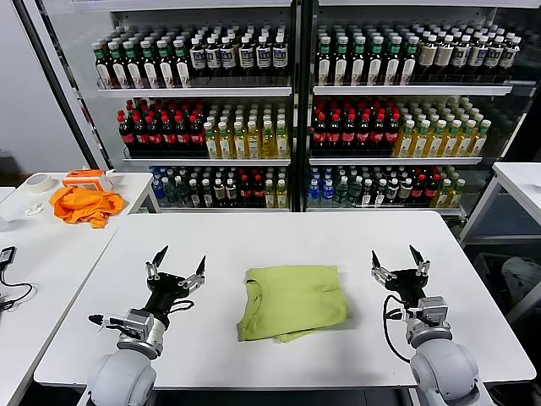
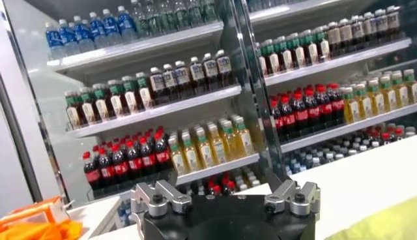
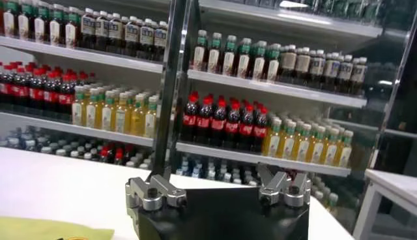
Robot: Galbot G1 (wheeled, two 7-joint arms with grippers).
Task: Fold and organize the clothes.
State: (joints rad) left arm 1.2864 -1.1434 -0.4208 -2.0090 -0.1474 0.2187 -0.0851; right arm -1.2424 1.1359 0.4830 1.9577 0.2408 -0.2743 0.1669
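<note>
The light yellow-green T-shirt [image 1: 293, 300] lies folded into a compact rectangle on the white table [image 1: 287, 241], near its front middle; no print shows. A corner of it shows in the left wrist view [image 2: 384, 225] and in the right wrist view [image 3: 52, 229]. My left gripper [image 1: 178, 264] is raised off the table to the shirt's left, fingers pointing up and spread open, empty. My right gripper [image 1: 397, 259] is raised to the shirt's right, fingers up, open and empty. Neither touches the shirt.
A bright orange garment [image 1: 84, 205] lies on a side table [image 1: 51, 245] at the left, with a tape roll [image 1: 39, 182] and a cable [image 1: 8, 288]. Drink-bottle shelves [image 1: 287, 110] stand behind. Another table [image 1: 520, 182] is at the right.
</note>
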